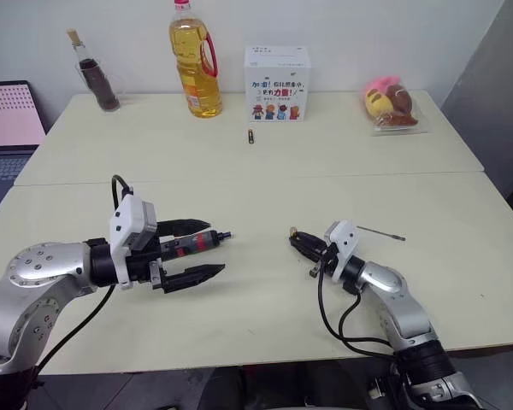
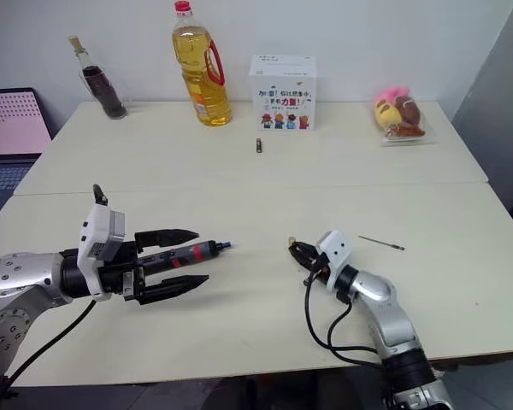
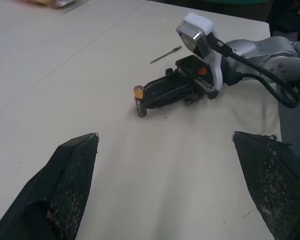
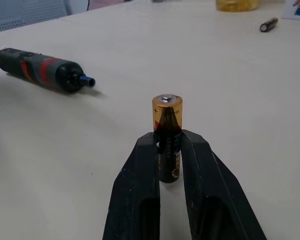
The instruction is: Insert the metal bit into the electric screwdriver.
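The right gripper (image 4: pixel 169 150) has its fingers clamped on a battery (image 4: pixel 166 137), likely clearing it; the metal bit (image 1: pixel 380 231) lies at its three o'clock. The left gripper (image 1: pixel 201 249), fingers apart, is well above the electric screwdriver (image 2: pixel 188 253).

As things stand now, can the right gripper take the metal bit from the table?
Probably not yet. The right gripper is shut on a battery, so its fingers are occupied. The metal bit lies bare on the table beside that arm, nothing covering it.
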`<state>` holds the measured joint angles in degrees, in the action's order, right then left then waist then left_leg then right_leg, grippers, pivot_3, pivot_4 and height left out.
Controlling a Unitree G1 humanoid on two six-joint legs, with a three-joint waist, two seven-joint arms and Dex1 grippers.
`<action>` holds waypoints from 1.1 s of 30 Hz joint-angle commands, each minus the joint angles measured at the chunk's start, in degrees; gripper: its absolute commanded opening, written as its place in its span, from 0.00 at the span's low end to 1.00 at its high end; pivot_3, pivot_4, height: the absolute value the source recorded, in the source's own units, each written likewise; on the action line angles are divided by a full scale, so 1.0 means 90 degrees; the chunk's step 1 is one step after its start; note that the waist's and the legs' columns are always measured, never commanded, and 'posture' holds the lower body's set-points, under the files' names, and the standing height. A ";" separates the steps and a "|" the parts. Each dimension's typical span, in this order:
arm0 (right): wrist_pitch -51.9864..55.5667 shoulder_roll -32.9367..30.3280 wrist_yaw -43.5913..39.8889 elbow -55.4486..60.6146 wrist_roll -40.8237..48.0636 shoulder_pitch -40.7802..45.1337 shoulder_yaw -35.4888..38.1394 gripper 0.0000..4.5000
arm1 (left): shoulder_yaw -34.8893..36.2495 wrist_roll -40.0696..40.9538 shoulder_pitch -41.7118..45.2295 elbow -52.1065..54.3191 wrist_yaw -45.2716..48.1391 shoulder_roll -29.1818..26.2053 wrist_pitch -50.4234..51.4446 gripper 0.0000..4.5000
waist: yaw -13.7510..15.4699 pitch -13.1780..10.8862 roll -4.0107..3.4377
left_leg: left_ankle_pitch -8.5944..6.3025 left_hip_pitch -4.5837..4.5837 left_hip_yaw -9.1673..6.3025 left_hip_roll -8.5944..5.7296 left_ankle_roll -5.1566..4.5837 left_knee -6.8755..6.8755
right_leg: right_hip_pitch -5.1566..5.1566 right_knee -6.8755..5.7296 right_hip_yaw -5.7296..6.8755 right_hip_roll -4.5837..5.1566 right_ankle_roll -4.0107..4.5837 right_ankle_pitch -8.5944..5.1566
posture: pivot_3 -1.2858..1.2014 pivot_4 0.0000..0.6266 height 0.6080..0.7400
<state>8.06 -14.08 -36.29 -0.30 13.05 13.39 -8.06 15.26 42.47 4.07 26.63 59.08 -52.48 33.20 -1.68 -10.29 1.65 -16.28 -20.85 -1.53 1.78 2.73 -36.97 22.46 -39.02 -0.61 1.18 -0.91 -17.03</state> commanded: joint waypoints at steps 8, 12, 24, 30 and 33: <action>0.0308 -0.1496 0.1591 -0.3129 -0.0321 0.3105 0.1863 0.06 | -0.1033 -0.0142 0.2446 -0.0376 -0.0749 0.0656 0.0367 1.00 | 0.0026 -0.0001 -0.0001 | 0.0001 0.0001 0.0011 -0.0028 -0.0001 -0.0015 | -0.0013 0.0002 -0.0002 0.0003 -0.0017 0.0013 | 0.52 0.24 1.00; -0.0539 -0.1623 0.1710 -0.5603 -0.0735 0.4231 0.1758 0.06 | -0.1290 -0.0317 0.2803 -0.0557 -0.0806 0.1001 0.0283 1.00 | -0.0046 0.0002 0.0004 | 0.0001 0.0000 0.0032 -0.0022 -0.0003 -0.0002 | -0.0013 0.0021 -0.0009 -0.0004 -0.0014 0.0015 | 0.52 0.24 1.00; -0.1345 -0.1522 0.1841 -0.7909 -0.1080 0.5154 0.1853 0.06 | -0.1104 -0.0371 0.2472 -0.0346 -0.0733 0.0939 0.0274 1.00 | -0.0181 0.0000 -0.0002 | 0.0002 -0.0087 0.0069 0.0005 -0.0001 -0.0024 | 0.0098 -0.0011 -0.0039 0.0006 -0.0003 0.0012 | 0.52 0.24 1.00; -0.1375 -0.1498 0.1712 -0.7980 -0.1082 0.5172 0.1870 0.25 | -0.1064 -0.0365 0.2386 -0.0283 -0.0802 0.0941 0.0284 1.00 | -0.0156 0.0000 -0.0002 | 0.0002 -0.0103 0.0067 0.0004 0.0000 -0.0038 | 0.0097 -0.0005 -0.0036 0.0008 -0.0015 0.0018 | 0.52 0.24 1.00; -0.1399 -0.1513 0.1664 -0.7962 -0.1060 0.5191 0.1897 0.43 | -0.1078 -0.0366 0.2398 -0.0298 -0.0824 0.0950 0.0280 1.00 | -0.0147 0.0000 -0.0002 | 0.0002 -0.0109 0.0067 0.0002 0.0000 -0.0050 | 0.0097 -0.0005 -0.0036 0.0012 -0.0021 0.0021 | 0.52 0.24 1.00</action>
<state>-3.15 -26.60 -21.14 -72.59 3.41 58.57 7.98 4.12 38.90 25.07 22.34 51.87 -43.57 36.02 -3.00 -10.29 1.63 -16.26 -21.86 -0.94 1.80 2.72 -37.49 23.33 -39.08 -0.90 1.28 -1.11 -16.84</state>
